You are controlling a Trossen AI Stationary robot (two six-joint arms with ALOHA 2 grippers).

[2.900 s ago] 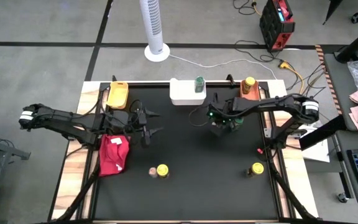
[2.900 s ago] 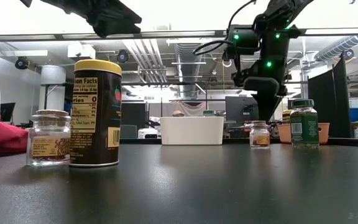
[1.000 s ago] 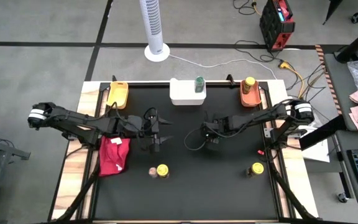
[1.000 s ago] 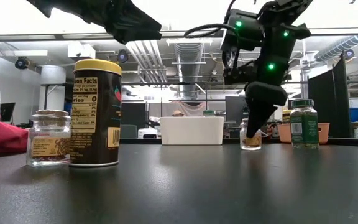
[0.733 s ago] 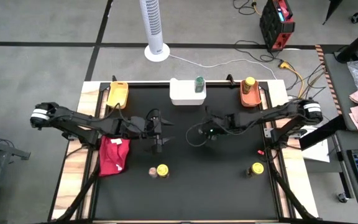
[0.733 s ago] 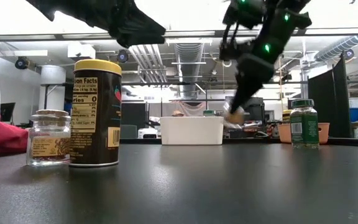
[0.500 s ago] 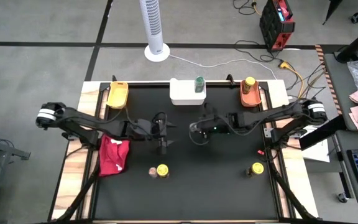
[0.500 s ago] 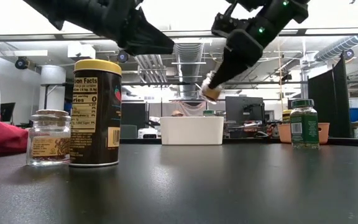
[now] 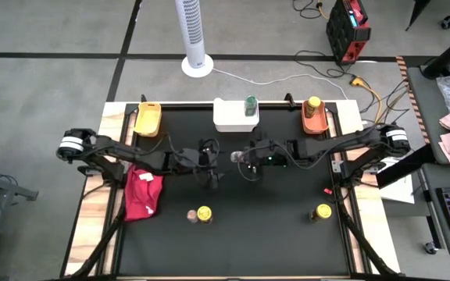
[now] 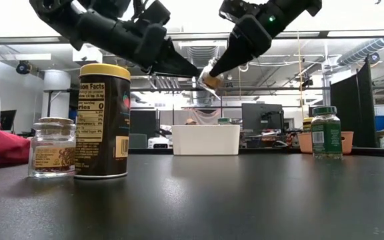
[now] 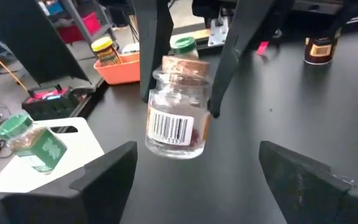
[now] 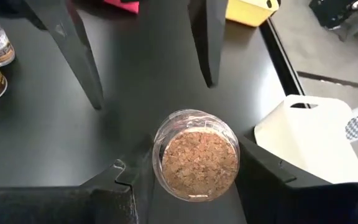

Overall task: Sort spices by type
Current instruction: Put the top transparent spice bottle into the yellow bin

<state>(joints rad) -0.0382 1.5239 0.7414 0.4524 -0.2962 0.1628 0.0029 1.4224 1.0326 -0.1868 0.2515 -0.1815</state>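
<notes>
A: I've got the small clear glass jar with the cork lid (image 11: 178, 106) up in the air over the middle of the black table (image 9: 287, 226), clamped in the right gripper (image 9: 239, 158), jaws pinched on its sides. Smooth round glass, barcode label, brown spice inside.

B: And your left gripper (image 9: 219, 175)?

A: Just beside it, jaws spread apart, pointing at the jar, touching nothing.

B: What lies around?

A: Near the front edge, a tall dark can with a yellow lid (image 9: 204, 214) touches a small clear glass jar (image 9: 191, 215). Front right stands another yellow-lidded dark jar (image 9: 323, 212). At the back edge: a yellow plastic tray (image 9: 148, 119), a white tray (image 9: 231, 117) holding a green-lidded jar (image 9: 250, 105), an orange tray (image 9: 316, 121) with a yellow-lidded jar (image 9: 313, 104). A crumpled red cloth (image 9: 143, 193) lies at the left edge. The matte table below the grippers is bare.
</notes>
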